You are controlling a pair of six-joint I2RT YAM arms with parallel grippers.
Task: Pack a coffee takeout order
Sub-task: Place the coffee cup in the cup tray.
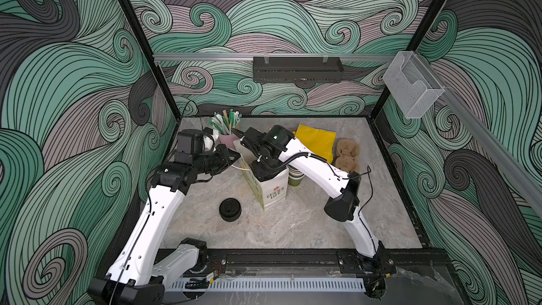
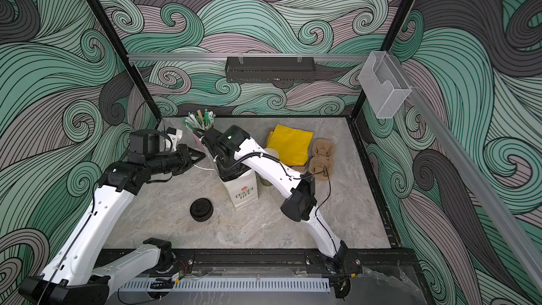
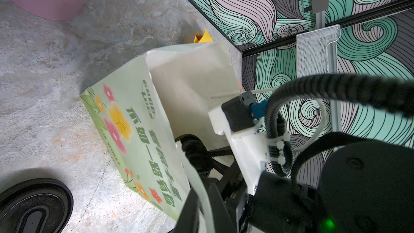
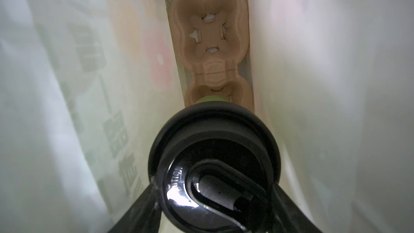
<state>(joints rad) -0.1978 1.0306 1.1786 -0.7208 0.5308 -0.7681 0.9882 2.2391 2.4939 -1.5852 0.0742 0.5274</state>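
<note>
Cup (image 4: 212, 131) clamped by right jaws, wrist down inside bag (image 1: 274, 192); left jaws pinch rim (image 3: 186, 47).

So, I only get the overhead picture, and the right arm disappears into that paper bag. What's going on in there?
Observer: The right wrist view shows the right end effector holding a green cup with a black lid inside the paper bag.
Operator: Is the bag otherwise empty?
Observer: No, a tan pulp carrier lies on the bottom. The cup is over one of its two wells and the other well is bare. I can't tell whether the cup is seated.
Operator: And the left arm?
Observer: The left wrist view shows the left end effector pinching a white strip at the bag's mouth.
</note>
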